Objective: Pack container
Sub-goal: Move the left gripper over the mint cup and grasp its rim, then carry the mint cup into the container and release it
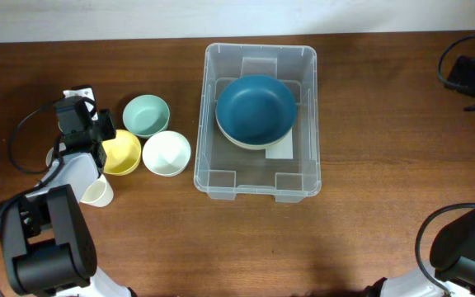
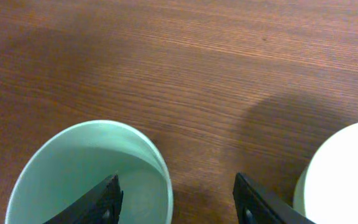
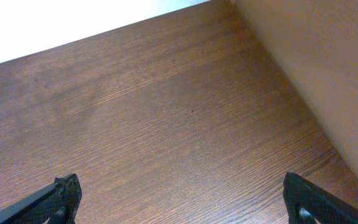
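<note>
The clear plastic container [image 1: 258, 177] stands at the table's middle. Inside it a dark blue bowl [image 1: 255, 107] is stacked on a cream bowl [image 1: 246, 142], partly over the white label [image 1: 282, 149]. My left gripper [image 1: 105, 130] is open at the left, by a mint green bowl [image 1: 146, 115], a yellow bowl [image 1: 122, 155] and a white bowl [image 1: 166, 153]. In the left wrist view its jaws [image 2: 176, 199] are open: one finger shows over a mint cup's [image 2: 73, 174] inside, the other over bare wood beside the white bowl [image 2: 347, 174]. My right gripper [image 3: 182, 199] is open and empty.
A small white cup [image 1: 97, 193] stands in front of the yellow bowl, beside my left arm. My right arm [image 1: 471, 78] is at the far right edge, away from the container. In the right wrist view a beige wall [image 3: 328, 74] borders the table.
</note>
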Tool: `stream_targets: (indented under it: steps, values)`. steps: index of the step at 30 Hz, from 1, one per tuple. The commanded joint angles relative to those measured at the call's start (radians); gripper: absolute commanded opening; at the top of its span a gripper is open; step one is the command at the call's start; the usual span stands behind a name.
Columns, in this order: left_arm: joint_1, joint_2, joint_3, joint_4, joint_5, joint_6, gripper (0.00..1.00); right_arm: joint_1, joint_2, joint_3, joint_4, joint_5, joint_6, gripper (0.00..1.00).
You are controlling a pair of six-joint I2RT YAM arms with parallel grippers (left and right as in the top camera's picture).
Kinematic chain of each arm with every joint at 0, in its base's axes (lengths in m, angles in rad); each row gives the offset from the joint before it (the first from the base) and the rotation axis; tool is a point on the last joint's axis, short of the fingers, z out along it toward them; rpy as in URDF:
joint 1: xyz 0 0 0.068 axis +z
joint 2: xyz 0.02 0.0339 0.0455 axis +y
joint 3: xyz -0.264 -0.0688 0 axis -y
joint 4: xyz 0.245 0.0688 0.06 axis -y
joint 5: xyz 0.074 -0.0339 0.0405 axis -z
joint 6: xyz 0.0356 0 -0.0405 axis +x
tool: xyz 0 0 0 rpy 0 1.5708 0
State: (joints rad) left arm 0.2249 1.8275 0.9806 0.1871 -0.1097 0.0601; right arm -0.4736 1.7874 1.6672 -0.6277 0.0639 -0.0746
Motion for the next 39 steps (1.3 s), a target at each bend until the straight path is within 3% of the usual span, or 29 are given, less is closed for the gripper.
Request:
stream_targets:
  steps: [1, 5, 12, 15, 20, 24, 28, 34, 39]
  values:
    - [0.005, 0.015, 0.018, 0.000, -0.027, -0.002, 0.56, -0.005, 0.003, 0.005, 0.002, 0.012, 0.011, 0.99]
    - [0.005, 0.019, 0.018, 0.000, -0.026, -0.002, 0.44, -0.005, 0.003, 0.005, 0.002, 0.012, 0.011, 0.99]
    - [0.005, 0.026, 0.018, -0.003, -0.026, -0.002, 0.36, -0.005, 0.003, 0.005, 0.002, 0.012, 0.011, 0.99]
    - [0.005, 0.026, 0.018, 0.005, -0.026, -0.002, 0.17, -0.005, 0.003, 0.005, 0.002, 0.012, 0.011, 0.99]
    - [0.005, 0.026, 0.019, 0.019, -0.029, -0.002, 0.01, -0.005, 0.003, 0.005, 0.002, 0.012, 0.011, 0.99]
    - [0.005, 0.021, 0.044, 0.059, -0.072, -0.002, 0.01, -0.005, 0.003, 0.005, 0.002, 0.012, 0.011, 0.99]
    - [0.002, -0.016, 0.129, -0.017, -0.078, -0.002, 0.01, -0.005, 0.003, 0.005, 0.002, 0.012, 0.011, 0.99]
    - [-0.047, -0.085, 0.330, -0.301, -0.010, -0.002, 0.01, -0.005, 0.003, 0.005, 0.002, 0.012, 0.011, 0.99]
    - [-0.136, -0.132, 0.517, -0.563, 0.178, -0.002, 0.01, -0.005, 0.003, 0.005, 0.002, 0.012, 0.011, 0.99]
